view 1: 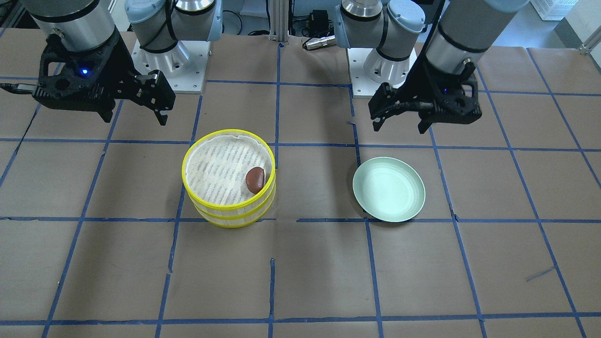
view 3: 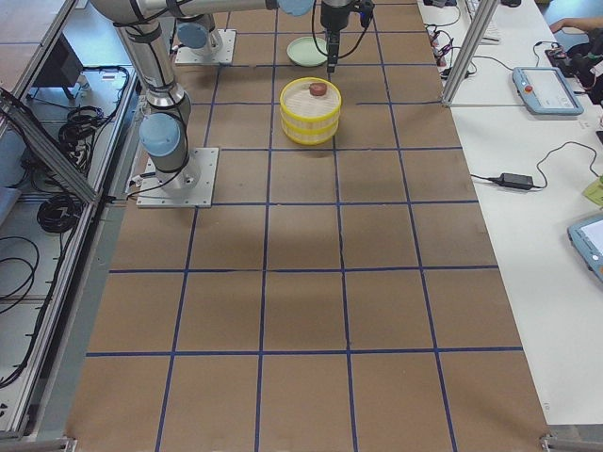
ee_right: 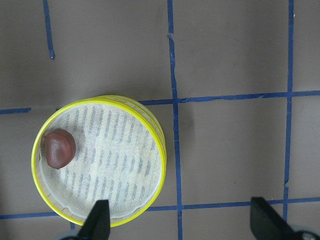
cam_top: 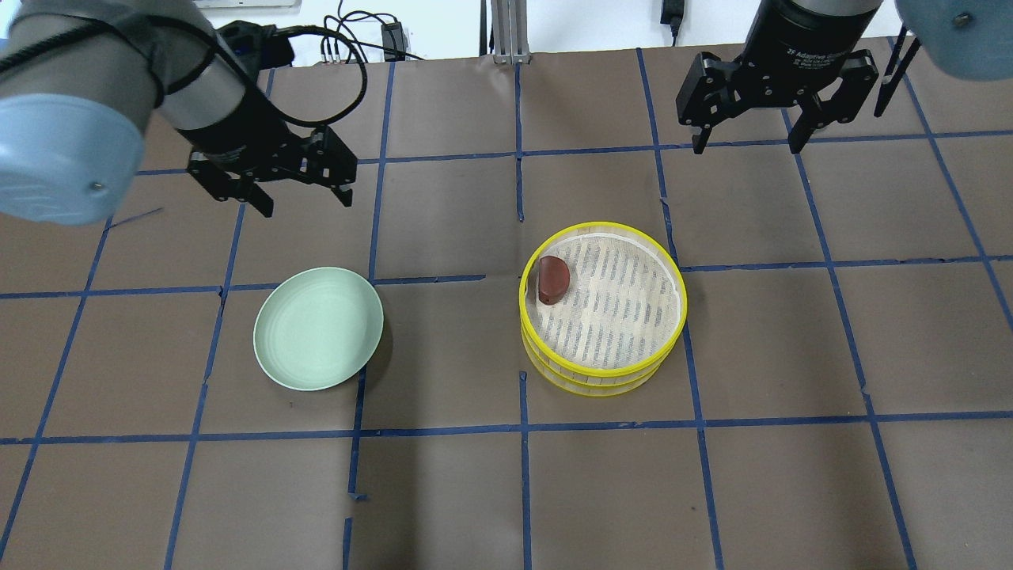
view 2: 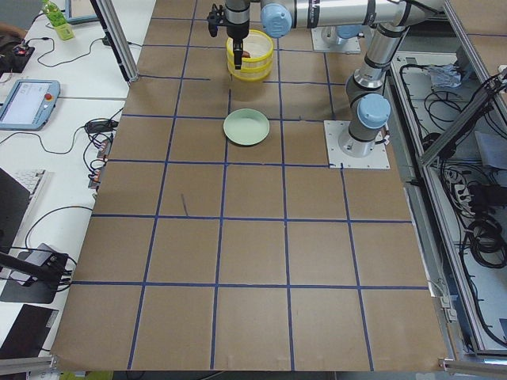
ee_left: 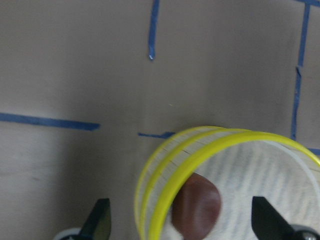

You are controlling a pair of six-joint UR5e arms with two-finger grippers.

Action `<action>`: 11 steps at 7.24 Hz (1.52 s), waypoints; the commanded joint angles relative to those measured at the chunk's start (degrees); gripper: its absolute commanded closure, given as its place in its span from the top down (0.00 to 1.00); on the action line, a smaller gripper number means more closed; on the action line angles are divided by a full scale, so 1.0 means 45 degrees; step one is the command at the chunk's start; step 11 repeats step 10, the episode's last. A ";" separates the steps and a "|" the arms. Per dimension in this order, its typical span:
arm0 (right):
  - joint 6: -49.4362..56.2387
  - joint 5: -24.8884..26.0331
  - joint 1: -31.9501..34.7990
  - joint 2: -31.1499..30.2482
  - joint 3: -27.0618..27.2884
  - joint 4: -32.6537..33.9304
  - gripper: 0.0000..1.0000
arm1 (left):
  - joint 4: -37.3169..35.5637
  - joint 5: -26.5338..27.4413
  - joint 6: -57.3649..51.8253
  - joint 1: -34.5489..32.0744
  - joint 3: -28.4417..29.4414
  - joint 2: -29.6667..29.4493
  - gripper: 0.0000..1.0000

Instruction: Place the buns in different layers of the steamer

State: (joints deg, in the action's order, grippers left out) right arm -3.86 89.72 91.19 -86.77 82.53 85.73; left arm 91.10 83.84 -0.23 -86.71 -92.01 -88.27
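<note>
Two steamer layers are stacked right of table centre: the top layer [cam_top: 524, 305] sits on the lower one [cam_top: 601, 389]. The reddish-brown bun [cam_top: 553, 279] lies on the top layer's mesh floor by its rim; it also shows in the front view [view 1: 255, 179] and both wrist views [ee_left: 196, 210] [ee_right: 59, 148]. The white bun is hidden or out of view. My left gripper [cam_top: 305, 203] hangs open and empty, high over the table near the plate. My right gripper [cam_top: 747, 147] hangs open and empty, high above the table beyond the steamer.
A pale green plate [cam_top: 318, 328] lies empty to the left of the steamer. Brown paper with blue tape lines covers the table [cam_top: 506, 491]. The arm bases [view 1: 169, 61] stand at the robot's edge.
</note>
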 commanded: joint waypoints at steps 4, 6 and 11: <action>-0.0040 0.0005 0.0047 -0.0013 0.0000 -0.0007 1.00 | 0.1513 0.0078 0.0090 0.0284 0.0368 0.0514 1.00; -0.0078 0.0005 0.0086 -0.0013 0.0000 -0.0007 1.00 | 0.1513 0.0997 0.0030 0.0264 0.0270 0.0573 1.00; -0.0079 0.0005 0.0087 0.0006 0.0000 0.0012 1.00 | 0.1435 0.0997 0.0148 0.0030 0.0114 0.0554 1.00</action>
